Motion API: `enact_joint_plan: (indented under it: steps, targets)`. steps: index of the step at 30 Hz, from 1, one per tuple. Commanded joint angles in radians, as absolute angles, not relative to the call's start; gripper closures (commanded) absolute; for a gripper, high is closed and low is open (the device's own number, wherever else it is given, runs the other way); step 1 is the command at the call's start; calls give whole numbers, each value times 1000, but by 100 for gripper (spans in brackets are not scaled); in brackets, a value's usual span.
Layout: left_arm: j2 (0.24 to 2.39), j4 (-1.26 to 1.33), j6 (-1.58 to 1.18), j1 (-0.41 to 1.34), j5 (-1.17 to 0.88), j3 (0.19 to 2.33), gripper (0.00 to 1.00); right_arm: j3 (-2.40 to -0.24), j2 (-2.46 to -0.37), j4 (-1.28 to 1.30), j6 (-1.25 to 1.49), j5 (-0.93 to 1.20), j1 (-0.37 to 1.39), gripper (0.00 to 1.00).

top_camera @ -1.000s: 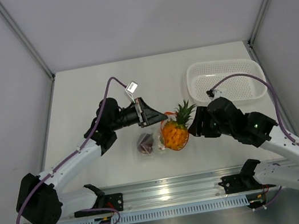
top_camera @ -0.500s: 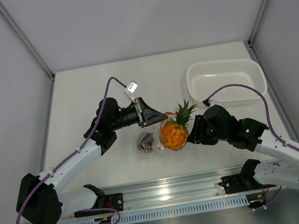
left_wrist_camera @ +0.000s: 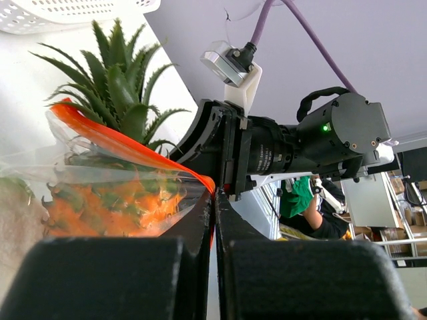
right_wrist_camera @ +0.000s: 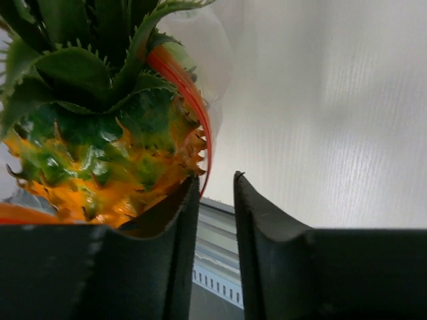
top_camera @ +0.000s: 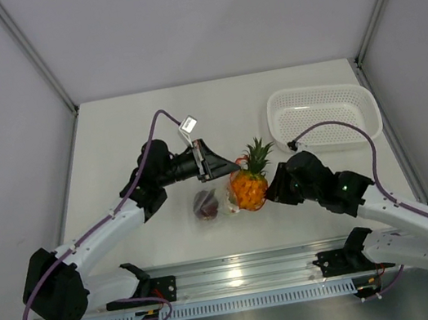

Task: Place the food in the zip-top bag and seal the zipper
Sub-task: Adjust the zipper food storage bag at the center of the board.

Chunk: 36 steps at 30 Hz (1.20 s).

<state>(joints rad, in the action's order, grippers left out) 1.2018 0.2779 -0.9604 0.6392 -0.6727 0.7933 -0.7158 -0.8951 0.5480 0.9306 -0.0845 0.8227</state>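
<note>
Left arm reaches from near-left toward centre, wrist level, hand (top_camera: 231, 164) pinched shut on zipper (left_wrist_camera: 127, 148). Right arm bends in from near-right, hand (top_camera: 271, 191) low, fingers (right_wrist_camera: 263, 220) narrowly apart.

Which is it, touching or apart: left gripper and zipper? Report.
Touching. The left wrist view shows the zipper running down into the left gripper, pinched between its closed jaws.

White table (top_camera: 125, 126): perforated basket (top_camera: 320, 104) back right; zip-top bag (top_camera: 220, 204) with dark fruit (top_camera: 206, 204) centre-front.
</note>
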Motion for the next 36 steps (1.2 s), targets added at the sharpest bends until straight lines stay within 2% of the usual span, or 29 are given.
enact_joint_plan:
  steps: [1,5,7,9,14,19,23,27,31,36]
  targets:
    - [1158,337,-956,644,-678,819,99,-713,-907,445,936,-153,818,72]
    - [1151,341,-957,643,-678,801,100,-742,-934,410,868,-210,807,82]
    - [1141,336,-954,643,-680,798,100,-785,-951,414,839,-213,790,93]
    - [1131,302,-943,643,-681,801,99,-822,-957,428,784,-225,785,100]
    - [1094,73,-780,646,-667,876,99,-995,-983,517,660,-218,782,100]
    - [999,-141,-663,644,-609,907,99,-1091,-968,555,647,-154,805,100]
    - [966,-138,-655,646,-583,825,99,-1014,-1001,532,661,-107,798,100]
    - [1076,-65,-684,644,-609,747,100,-963,-1086,486,623,-81,776,100]
    - [1108,-92,-660,643,-617,781,99,-1072,-1109,541,549,-127,784,100]
    - [1008,-167,-661,647,-611,911,99,-1232,-1059,618,506,-155,827,100]
